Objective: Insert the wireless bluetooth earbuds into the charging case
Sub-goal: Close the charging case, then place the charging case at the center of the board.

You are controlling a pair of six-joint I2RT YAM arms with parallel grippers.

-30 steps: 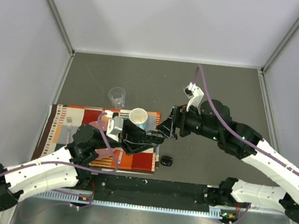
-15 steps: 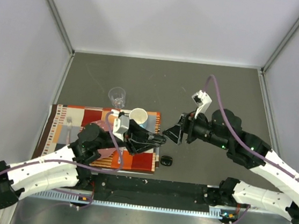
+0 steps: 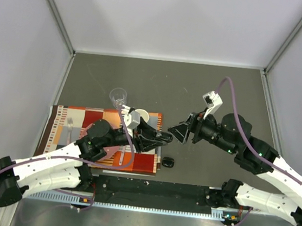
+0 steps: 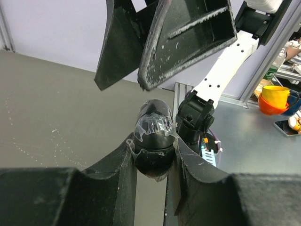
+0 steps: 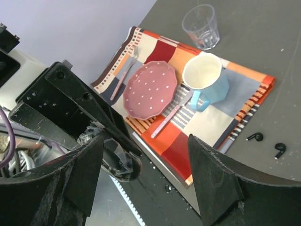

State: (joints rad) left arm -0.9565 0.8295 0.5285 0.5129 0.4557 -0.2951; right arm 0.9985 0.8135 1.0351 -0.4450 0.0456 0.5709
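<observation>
- Two grippers meet in the top view: the left gripper [image 3: 160, 138] and the right gripper [image 3: 177, 132] are brought nearly tip to tip above the bare table [image 3: 224, 94], just off the right edge of one striped placemat [image 3: 61, 130].
- One clear glass [image 3: 118, 97] is stood just beyond the mat's far edge. One mug [image 3: 141, 114] is partly hidden by the left arm. One small black spot [image 3: 168, 161] is seen on the table near the mat's near right corner, too small to be told as one thing or two.
- One charging case [image 4: 153, 125], black, oval and covered in clear film, is shown in the left wrist view. It is clamped at its sides between the left gripper's fingers [image 4: 113, 174], which are drawn in tight on it. Whether its lid is up cannot be told.
- Two fingers of the right gripper are seen just above the case in that view. They are spread apart, with nothing held between them, and the case is not touched.
- Two earbuds [image 5: 255, 137] are counted in the right wrist view. They lie near each other but apart on the bare table, just off the mat's right edge and well apart from the case.
- One pink dotted plate [image 5: 150, 89], one fork [image 5: 124, 70] and one knife [image 5: 171, 113] are laid on the mat with the mug. The right gripper's own fingers [image 5: 216, 188] are held wide, empty, on either side of the left gripper's tip.
</observation>
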